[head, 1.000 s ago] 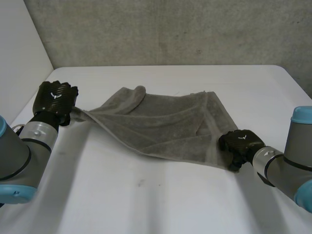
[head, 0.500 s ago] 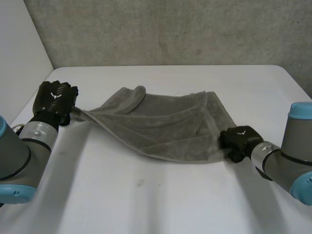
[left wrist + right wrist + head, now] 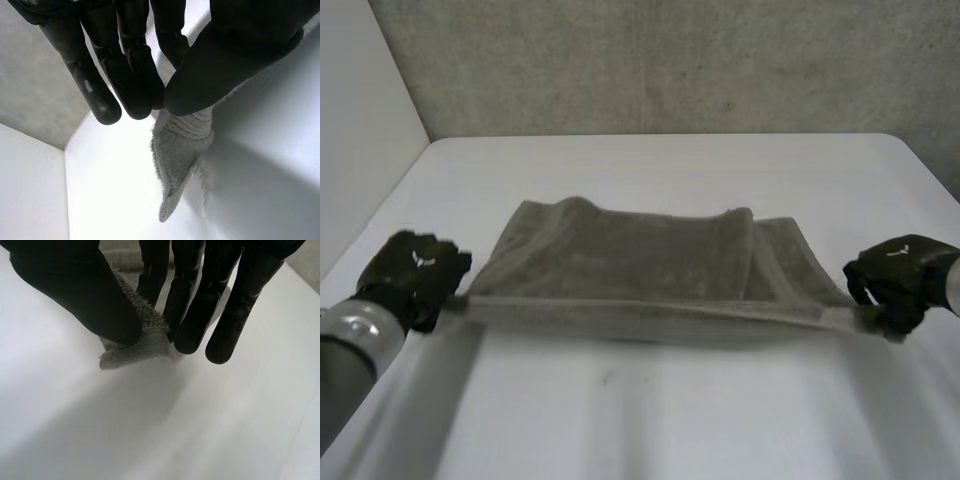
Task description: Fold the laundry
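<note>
My left robot hand [image 3: 415,275] and right robot hand [image 3: 895,280] each pinch a near corner of the towel [image 3: 640,260], stretching that edge taut for folding.

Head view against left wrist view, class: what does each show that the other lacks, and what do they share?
Head view: the whole grey towel, its near edge taut between the left hand and right hand. Left wrist view: thumb and fingers pinching a fringed towel corner. Shared: left hand, towel, white table.
</note>
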